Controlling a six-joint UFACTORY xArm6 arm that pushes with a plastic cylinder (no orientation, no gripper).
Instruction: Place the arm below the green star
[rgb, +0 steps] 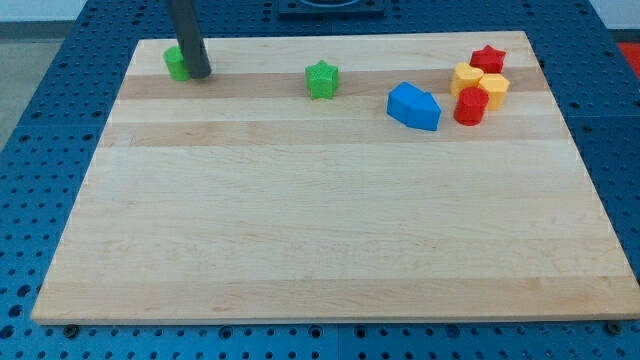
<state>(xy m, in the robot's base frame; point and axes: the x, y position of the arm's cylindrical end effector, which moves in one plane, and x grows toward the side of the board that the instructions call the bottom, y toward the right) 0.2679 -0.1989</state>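
Note:
The green star (322, 79) lies near the view's top, a little left of the middle of the wooden board (320, 220). My tip (197, 75) rests at the view's top left, far to the left of the star, touching the right side of a second green block (176, 63) whose shape is partly hidden by the rod.
Blue blocks (414, 106) lie right of the star. Further right is a cluster: a red star (488, 59), two yellow blocks (467, 77) (494, 88) and a red cylinder (470, 106). The board's top edge is close behind all of them.

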